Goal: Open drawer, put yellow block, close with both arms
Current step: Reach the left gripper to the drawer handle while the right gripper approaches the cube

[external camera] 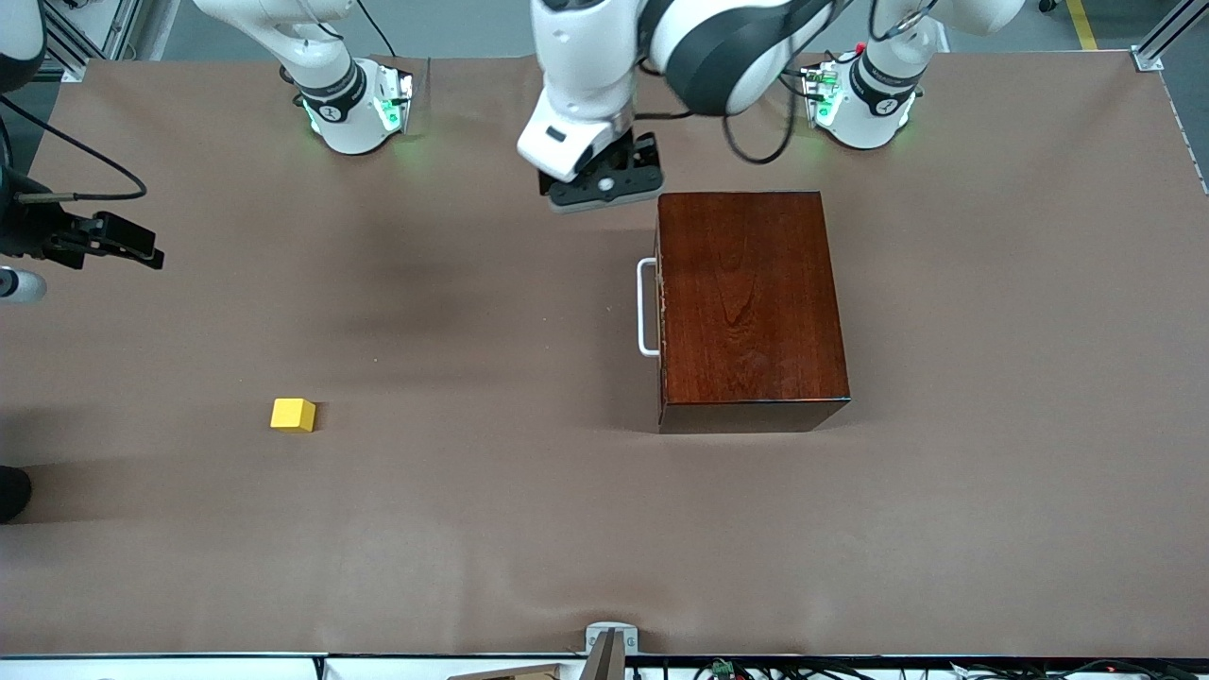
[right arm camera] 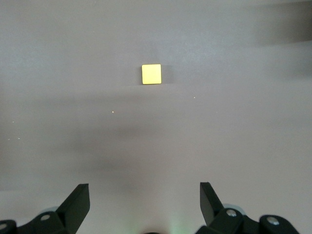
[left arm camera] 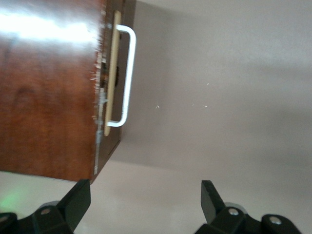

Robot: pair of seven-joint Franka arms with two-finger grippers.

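Opening step pending: light-wood drawer (external camera: 660,307) sits closed in the glossy reddish-brown box (external camera: 749,307). Left gripper (external camera: 604,185), fingers wide and empty, hangs at the box's 11 o'clock; next, hook the white bar handle (external camera: 645,307). Small yellow cube (external camera: 293,414) lies on the brown counter (external camera: 529,529) at the box's 8 o'clock (right gripper (external camera: 127,244) waits spread, empty).

The left end effector (left arm camera: 145,202) hangs with its two black fingers (left arm camera: 78,200) spread wide, nothing between them. Below it, the glossy reddish-brown wooden box (left arm camera: 48,92) stands on the pale surface (left arm camera: 219,97). The drawer (left arm camera: 113,73) sits shut in the box, its white U-shaped handle (left arm camera: 127,78) projecting from the front.
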